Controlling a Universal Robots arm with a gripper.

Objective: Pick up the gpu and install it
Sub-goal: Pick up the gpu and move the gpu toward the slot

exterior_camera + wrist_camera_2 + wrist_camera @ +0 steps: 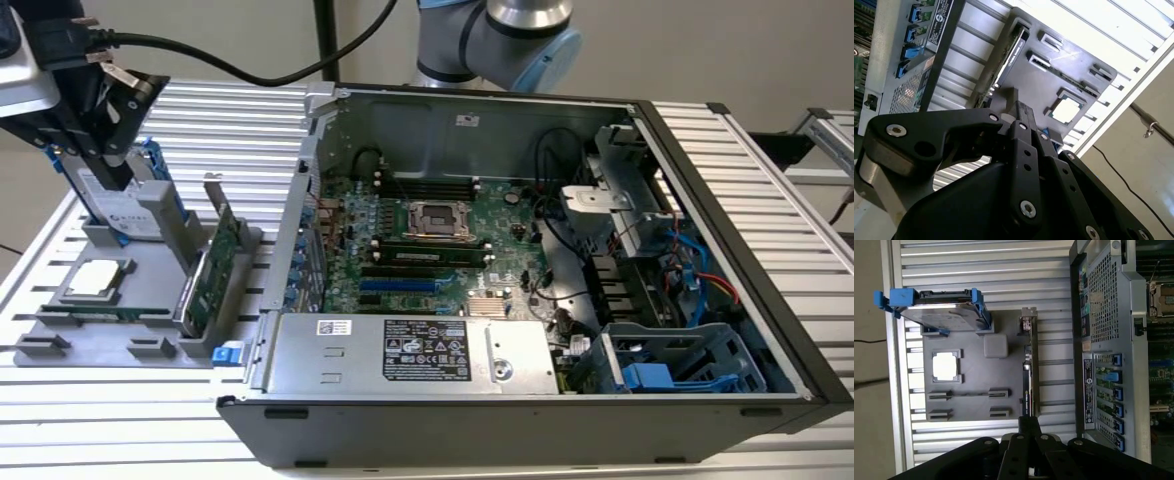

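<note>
Slatted metal worktop [747, 150] all round, and your gripper [1029, 421] blocks a good part of both wrist views. The fingers look pressed together with nothing between them. You see the gpu [1028, 370] only edge-on, standing upright in the grey tray [974, 380], with the hard drive [944, 315] and a processor chip [946, 365] alongside. The exterior view adds the open computer case [534, 420] just beside the tray.
</note>
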